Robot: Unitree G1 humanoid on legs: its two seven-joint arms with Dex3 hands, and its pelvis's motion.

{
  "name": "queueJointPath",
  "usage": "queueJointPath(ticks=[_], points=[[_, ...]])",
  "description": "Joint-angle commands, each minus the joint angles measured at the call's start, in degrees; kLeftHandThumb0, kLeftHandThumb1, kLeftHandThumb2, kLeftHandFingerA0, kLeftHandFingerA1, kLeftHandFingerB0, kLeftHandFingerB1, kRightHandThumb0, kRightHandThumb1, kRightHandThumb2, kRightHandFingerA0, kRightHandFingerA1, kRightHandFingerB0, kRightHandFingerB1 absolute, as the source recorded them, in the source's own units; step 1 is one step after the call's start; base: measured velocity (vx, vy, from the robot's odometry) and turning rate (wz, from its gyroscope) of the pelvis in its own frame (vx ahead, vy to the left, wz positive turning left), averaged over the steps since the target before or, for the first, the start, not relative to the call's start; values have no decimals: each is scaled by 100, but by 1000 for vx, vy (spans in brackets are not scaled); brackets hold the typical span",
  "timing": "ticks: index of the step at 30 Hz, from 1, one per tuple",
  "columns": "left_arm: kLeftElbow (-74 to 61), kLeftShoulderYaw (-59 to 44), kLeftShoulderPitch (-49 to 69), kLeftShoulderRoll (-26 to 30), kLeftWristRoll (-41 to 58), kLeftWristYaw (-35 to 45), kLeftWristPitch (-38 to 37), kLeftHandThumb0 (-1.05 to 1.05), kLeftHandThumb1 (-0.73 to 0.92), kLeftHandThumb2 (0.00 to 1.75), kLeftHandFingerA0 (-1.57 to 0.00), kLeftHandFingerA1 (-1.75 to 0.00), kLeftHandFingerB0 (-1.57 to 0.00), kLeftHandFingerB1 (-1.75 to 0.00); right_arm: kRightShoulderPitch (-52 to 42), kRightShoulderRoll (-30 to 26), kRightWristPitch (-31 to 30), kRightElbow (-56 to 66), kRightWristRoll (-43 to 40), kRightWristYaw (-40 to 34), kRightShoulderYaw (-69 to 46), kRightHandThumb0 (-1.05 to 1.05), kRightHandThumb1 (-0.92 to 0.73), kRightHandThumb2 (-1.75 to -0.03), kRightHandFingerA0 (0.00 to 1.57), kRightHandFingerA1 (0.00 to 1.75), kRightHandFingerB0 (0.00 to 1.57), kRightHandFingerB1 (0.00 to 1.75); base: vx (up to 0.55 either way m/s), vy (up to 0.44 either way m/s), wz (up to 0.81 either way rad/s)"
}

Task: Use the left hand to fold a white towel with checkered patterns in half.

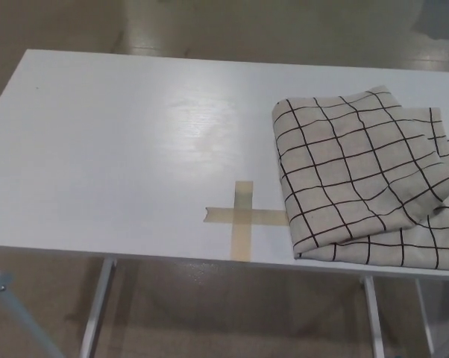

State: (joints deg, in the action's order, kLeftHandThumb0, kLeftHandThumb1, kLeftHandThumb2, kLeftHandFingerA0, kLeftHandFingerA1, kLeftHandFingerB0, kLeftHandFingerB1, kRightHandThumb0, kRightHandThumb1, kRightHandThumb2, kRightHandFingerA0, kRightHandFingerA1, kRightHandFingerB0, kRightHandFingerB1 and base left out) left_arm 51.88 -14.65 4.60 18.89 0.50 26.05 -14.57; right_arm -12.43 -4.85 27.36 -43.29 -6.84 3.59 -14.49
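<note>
I see the checkered towel (366,179) lying folded on the table (98,149), at three o'clock from the tape cross (243,217); neither hand shows, so their state I cannot tell.

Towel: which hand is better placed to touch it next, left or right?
Right, by position only. The towel lies already folded on the table's right side, its edge just over the tape cross. Neither hand is in view, and the task names the left.
</note>
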Motion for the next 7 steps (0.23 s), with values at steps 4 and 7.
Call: queueJointPath(ticks=[4, 7], points=[[785, 63, -142, -131, -136, -1079, -851, -66, 34, 71, -65, -50, -59, -48, -117, -84, 262, -129, 109, -97, -2, -41, -60, -58, 50, 76, 54, 52, 0, 0, 0], [798, 34, -152, -156, -75, -1148, -940, -65, 34, 71, -65, -51, -57, -47, -109, -89, 279, -149, 145, -132, 19, -41, -60, -58, 51, 75, 53, 51, 0, 0, 0]])
